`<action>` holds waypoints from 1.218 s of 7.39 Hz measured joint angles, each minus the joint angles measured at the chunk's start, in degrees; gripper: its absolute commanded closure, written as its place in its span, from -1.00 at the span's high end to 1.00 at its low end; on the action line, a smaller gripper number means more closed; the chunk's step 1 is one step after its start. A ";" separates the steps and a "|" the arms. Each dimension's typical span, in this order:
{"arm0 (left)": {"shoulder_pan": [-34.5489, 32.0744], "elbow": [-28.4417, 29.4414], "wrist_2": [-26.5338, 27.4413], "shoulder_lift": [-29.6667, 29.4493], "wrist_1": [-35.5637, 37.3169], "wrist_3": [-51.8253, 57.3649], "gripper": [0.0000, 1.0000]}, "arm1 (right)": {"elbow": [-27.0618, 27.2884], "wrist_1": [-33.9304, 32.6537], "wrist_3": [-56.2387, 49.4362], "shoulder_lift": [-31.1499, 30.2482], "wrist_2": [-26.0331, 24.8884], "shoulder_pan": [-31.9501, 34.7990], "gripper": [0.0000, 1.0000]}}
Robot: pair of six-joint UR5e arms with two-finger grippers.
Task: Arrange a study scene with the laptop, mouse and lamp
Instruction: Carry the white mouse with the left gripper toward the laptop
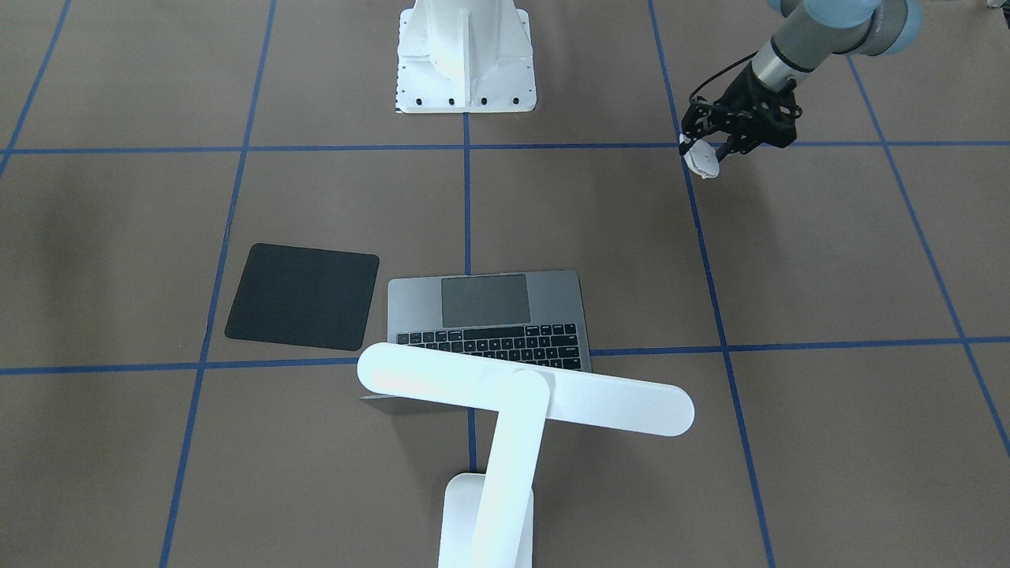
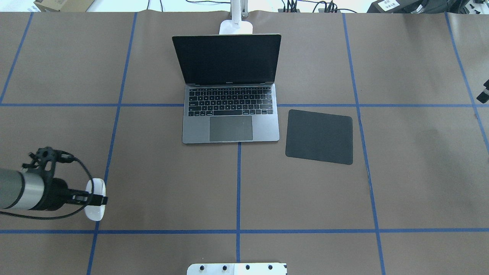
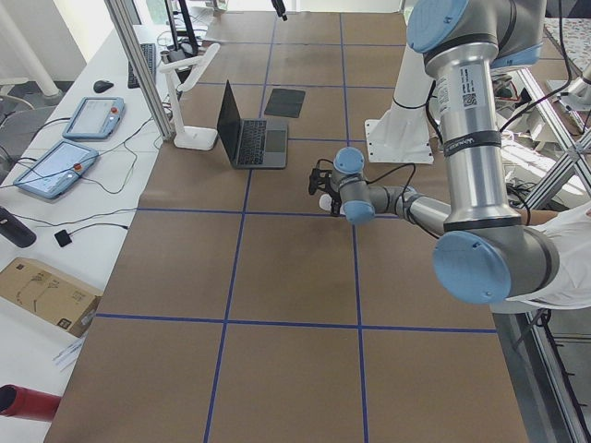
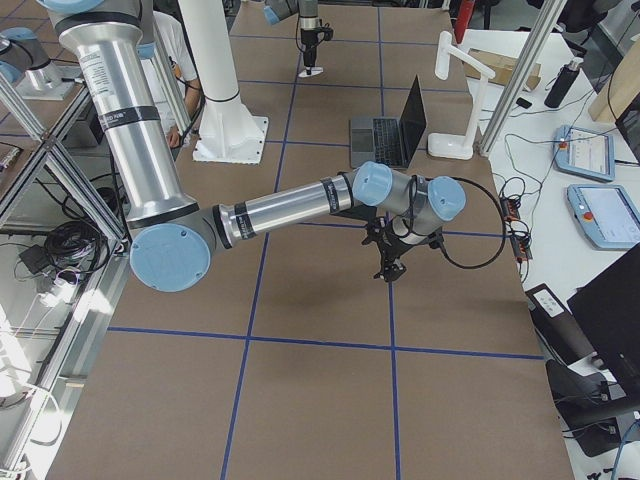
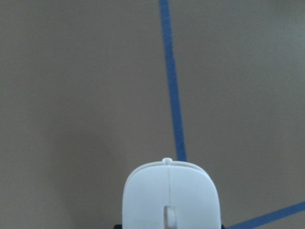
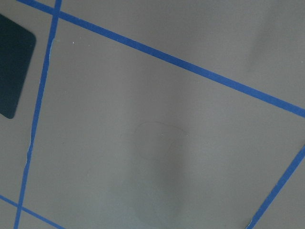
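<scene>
Exterior front-facing view: my left gripper (image 1: 708, 151) has its jaws clamped on the mouse (image 1: 701, 162), which sits at the fingertips. The laptop (image 1: 505, 304) stands open, well apart from these jaws, toward the table's middle. A black pad (image 1: 302, 296) lies just beside the laptop, on the side away from them.

Overhead exterior view: the lamp (image 2: 235, 26) stands behind the laptop lid. I cannot tell whether the mouse touches the table (image 2: 172, 183).

Exterior right view: my right gripper (image 4: 388, 268) points down over the table, well apart from the laptop. Its jaws stand wide open.

Left wrist-mounted view: the mouse fills the lower edge, with a blue tape line (image 5: 172, 81) running ahead.
</scene>
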 measured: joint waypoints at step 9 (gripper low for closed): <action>-1.67 26.16 0.84 -54.63 33.23 1.05 0.31 | -4.25 5.41 0.17 0.67 0.55 -0.01 1.00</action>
